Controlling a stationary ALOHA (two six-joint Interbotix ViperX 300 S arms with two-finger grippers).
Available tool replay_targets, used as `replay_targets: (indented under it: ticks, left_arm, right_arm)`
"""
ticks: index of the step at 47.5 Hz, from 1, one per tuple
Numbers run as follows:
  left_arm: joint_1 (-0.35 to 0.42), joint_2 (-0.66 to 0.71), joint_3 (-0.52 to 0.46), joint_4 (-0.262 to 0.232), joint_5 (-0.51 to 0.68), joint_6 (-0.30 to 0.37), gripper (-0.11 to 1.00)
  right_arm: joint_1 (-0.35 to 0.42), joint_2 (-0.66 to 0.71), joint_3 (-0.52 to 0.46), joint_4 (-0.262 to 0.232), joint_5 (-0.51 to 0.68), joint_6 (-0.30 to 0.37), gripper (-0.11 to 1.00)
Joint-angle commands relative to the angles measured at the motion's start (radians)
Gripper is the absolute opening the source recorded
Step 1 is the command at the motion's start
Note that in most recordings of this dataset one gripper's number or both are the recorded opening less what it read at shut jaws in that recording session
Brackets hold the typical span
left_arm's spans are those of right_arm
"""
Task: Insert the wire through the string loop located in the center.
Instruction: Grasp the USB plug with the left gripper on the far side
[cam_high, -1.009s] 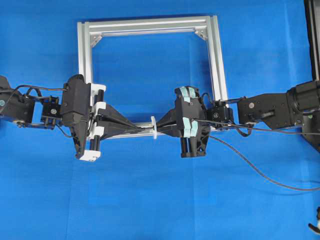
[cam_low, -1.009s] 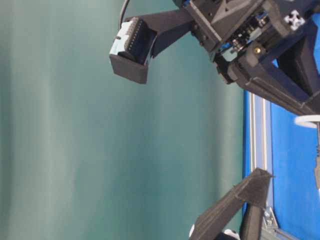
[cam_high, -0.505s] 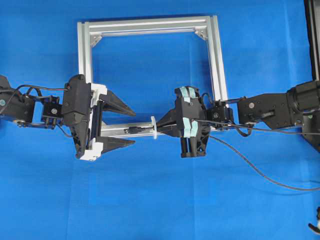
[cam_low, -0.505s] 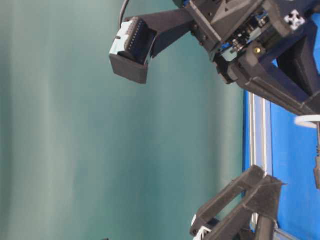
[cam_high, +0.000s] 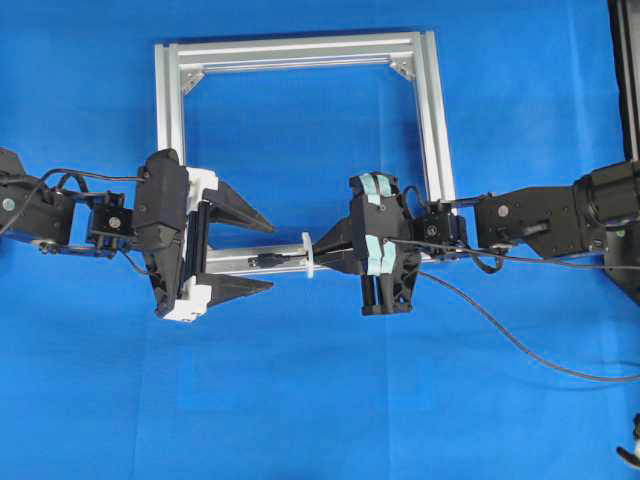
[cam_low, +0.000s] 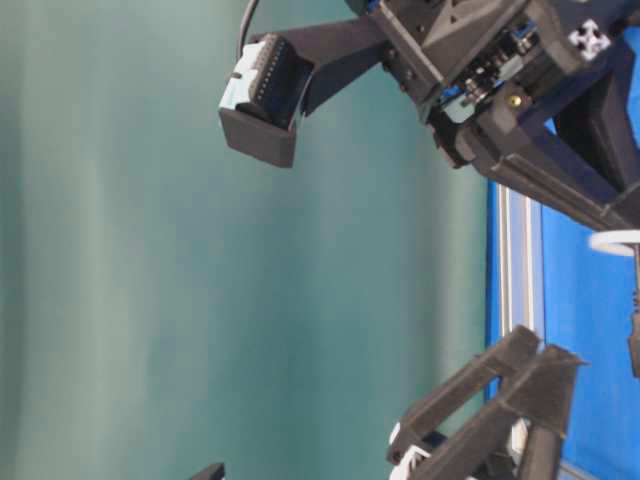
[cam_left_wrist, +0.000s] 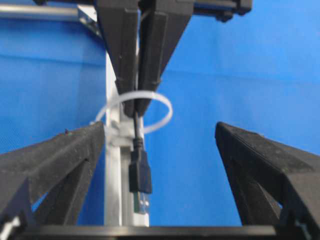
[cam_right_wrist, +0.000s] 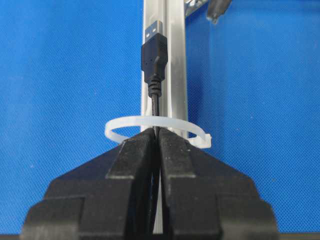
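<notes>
wire plug pokes through string loop.

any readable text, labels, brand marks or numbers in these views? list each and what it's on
None readable in any view.
The wire and its plug: no marking visible.
The string loop and aluminium frame: bare.
Right end effector and left end effector: mostly black, no lettering.
</notes>
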Motion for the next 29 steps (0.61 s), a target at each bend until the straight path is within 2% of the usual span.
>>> replay_targets:
  ticks: [1,18,29]
  left_arm:
    - [0.002,-0.009,-0.021,0.003,0.009,-0.002,0.93]
    - [0.002,0.061,-0.034,0.003,0.103,-0.002,0.93]
    - [0.0,0.11,-0.055,0.003,0.107,-0.002,0.93]
  right_arm:
    - [0.002,-0.015,-0.015,-0.002,-0.003,0.0,-0.02]
    - [0.002,-0.015,-0.015,-0.002,-0.005,0.0,-0.02]
    - [0.002,-0.015,-0.015,-0.002,-0.003,0.0,-0.02]
